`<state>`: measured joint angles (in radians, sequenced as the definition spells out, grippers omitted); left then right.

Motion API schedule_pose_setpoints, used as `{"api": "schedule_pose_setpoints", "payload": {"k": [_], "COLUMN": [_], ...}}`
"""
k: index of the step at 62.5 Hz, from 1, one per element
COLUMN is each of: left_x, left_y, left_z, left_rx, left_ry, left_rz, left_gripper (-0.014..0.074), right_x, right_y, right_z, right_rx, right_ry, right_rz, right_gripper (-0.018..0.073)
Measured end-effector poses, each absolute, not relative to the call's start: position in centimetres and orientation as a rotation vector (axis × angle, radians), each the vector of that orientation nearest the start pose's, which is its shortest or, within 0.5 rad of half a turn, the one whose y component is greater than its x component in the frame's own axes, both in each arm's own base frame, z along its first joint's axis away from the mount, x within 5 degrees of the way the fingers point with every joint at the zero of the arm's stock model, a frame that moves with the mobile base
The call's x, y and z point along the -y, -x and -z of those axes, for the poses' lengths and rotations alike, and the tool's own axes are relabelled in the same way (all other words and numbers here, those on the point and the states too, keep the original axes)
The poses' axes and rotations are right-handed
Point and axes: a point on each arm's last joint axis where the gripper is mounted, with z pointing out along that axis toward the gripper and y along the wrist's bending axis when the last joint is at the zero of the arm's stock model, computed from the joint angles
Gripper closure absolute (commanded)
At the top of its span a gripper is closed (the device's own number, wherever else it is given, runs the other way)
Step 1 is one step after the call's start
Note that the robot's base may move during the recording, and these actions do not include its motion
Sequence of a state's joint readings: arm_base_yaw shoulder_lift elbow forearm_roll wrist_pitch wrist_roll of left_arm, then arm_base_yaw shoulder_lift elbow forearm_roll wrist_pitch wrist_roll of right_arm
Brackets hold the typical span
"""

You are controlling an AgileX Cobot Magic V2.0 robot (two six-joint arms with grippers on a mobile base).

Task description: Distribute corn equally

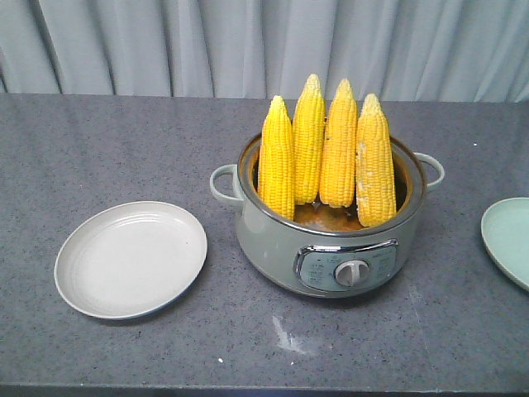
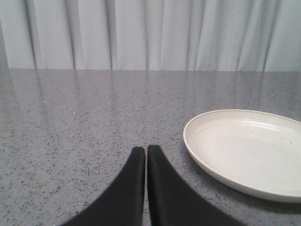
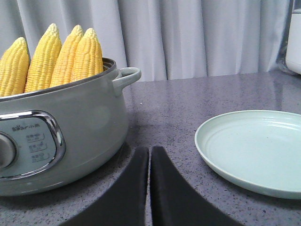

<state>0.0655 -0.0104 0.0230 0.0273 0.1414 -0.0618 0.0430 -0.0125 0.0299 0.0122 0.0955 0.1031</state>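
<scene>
Inside the grey-green electric pot (image 1: 273,244), the corn (image 1: 308,141) stands on end. The four yellow cobs are side by side with their pointed tips up, and they rise well above the pot's rim. The three cobs toward the pot's left press against one another. The fourth, at the pot's right, stands just beside them and leans slightly inward. All four are in the pot and none lies on a plate.

The pot sits on a speckled grey counter (image 1: 99,149). Its round dial (image 1: 351,272) faces front, and it has a loop handle (image 1: 223,184) on each side. To the pot's left a white plate (image 1: 131,259) lies flat on the counter, near the pot but not touching it. To the pot's right, farther off, a pale green plate (image 1: 508,240) is cut by the edge of the front view. Behind the pot a pleated grey curtain (image 1: 248,45) hangs along the counter's back edge.

The right gripper (image 3: 149,153) hangs low over the counter, in front of the gap between the pot and the green plate. Its black fingers are clenched together with only a thin slit between them, and they grasp nothing. The left gripper (image 2: 146,153) is on the far side of the white plate from the pot, low over the counter. Its fingers are likewise pressed tip to tip around nothing.
</scene>
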Motion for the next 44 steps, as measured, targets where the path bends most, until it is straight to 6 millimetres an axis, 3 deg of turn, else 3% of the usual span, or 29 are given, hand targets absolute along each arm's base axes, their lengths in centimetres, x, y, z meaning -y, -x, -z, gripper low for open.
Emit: {"api": "schedule_pose_setpoints", "payload": {"k": [12,30,44], "left_x": [-0.4,-0.3,-0.4], "left_y": [-5.6,-5.6,-5.6], "left_z": [-19.4,-20.3,-20.5], "left_rx": [-1.628,-1.489,-1.432], "left_ry": [0.097,0.410,0.505], "left_rz": [-0.014,0.334,0.441], "left_gripper": [0.0603,0.0603,0.0603], "right_x": [-0.3,-0.3,-0.4], "right_y": [-5.7,-5.7,-5.7], "right_z": [-19.6,-19.9,-19.9], "right_rx": [-1.584,-1.537,-1.533], "right_ry": [-0.088,-0.268,-0.295], "right_rz": [-0.158,-0.357,-0.387], "right_gripper": [0.0561,0.0561,0.0561]}}
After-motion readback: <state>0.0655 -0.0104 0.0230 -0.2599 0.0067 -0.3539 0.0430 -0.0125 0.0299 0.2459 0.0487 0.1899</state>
